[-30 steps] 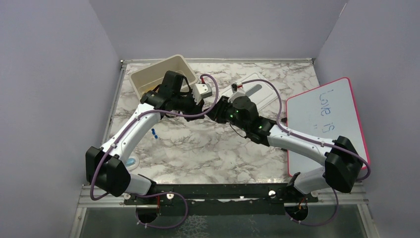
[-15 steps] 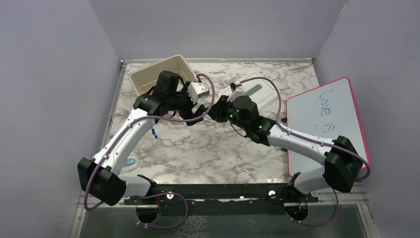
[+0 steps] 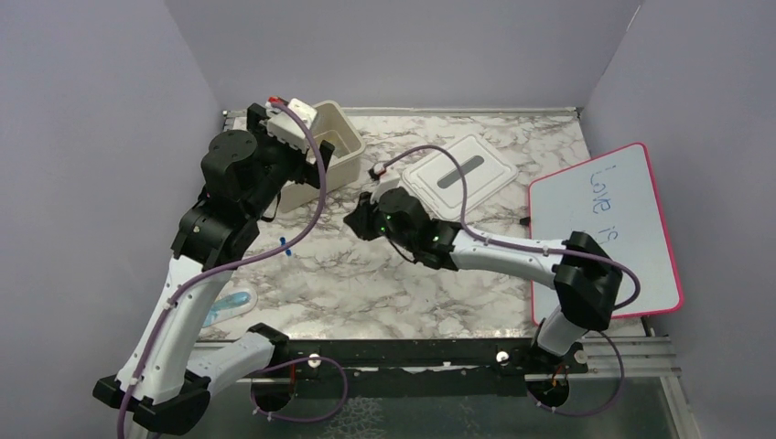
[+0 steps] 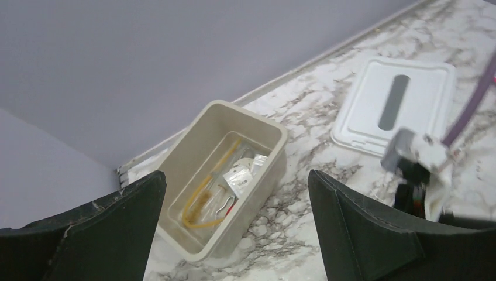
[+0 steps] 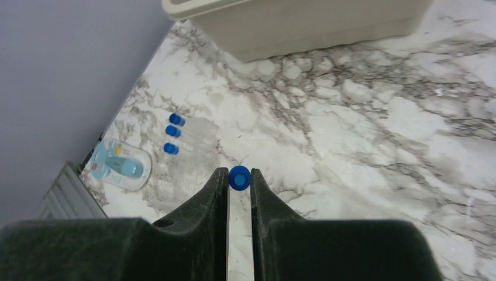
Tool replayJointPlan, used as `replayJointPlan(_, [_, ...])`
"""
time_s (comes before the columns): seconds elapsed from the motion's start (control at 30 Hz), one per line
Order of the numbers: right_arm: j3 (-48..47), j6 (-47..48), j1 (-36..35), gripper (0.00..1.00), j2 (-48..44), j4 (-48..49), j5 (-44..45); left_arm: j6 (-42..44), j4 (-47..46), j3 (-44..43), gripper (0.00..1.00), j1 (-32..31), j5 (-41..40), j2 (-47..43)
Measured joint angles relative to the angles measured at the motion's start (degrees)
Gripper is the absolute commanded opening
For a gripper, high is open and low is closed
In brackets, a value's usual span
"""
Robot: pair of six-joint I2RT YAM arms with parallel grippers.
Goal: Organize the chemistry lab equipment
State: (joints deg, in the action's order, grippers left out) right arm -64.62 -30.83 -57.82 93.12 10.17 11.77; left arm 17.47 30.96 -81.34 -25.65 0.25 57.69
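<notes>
My right gripper point(image 5: 239, 177) is shut on a clear tube with a blue cap point(image 5: 239, 178), well above the marble left of centre point(image 3: 355, 222). Three more blue-capped tubes point(image 5: 174, 133) lie ahead of it on the table point(image 3: 286, 247). My left gripper point(image 4: 236, 175) hangs open and empty high above the beige bin point(image 4: 275, 132). Inside the bin lie an amber tubing loop point(image 4: 199, 202), a black-and-white packet point(image 4: 243, 172), a thin brown brush and metal tongs point(image 4: 225, 205).
The bin point(image 3: 340, 123) stands at the back left by the wall. Its white lid point(image 3: 462, 174) lies flat at the back centre. A red-bordered whiteboard point(image 3: 599, 229) fills the right side. A blue-and-white pack point(image 3: 233, 302) lies near the left front edge.
My left gripper has opened and swung up and back to the left, over the bin. My right gripper has moved left, still shut on the tube.
</notes>
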Motion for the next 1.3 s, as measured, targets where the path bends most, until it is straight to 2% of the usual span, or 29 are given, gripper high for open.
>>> replayJointPlan(0.03, [-1.1,0.9,-1.6,0.12,1.2,0.0,0.9,-1.9,-0.5,0.0,0.94,0.0,-4.6,-0.4])
replayJointPlan(0.23, [-8.0,7.7,-10.8,0.13,9.8,0.1,6.8,-4.9,-1.4,-0.1,0.94,0.0,-17.4,-0.7])
replayJointPlan(0.43, [-14.5,13.6,-15.9,0.13,16.9,0.6,10.3,-5.6,-1.4,-1.6,0.94,0.0,-25.5,-0.8])
replayJointPlan(0.8, [-24.4,18.3,-16.5,0.13,25.9,0.4,11.3,-6.0,-1.7,-2.2,0.95,0.0,-29.3,-1.9])
replayJointPlan(1.3, [-27.3,18.5,-16.9,0.13,30.1,-1.6,11.1,-6.3,-1.7,-2.6,0.95,0.0,-29.3,-2.3])
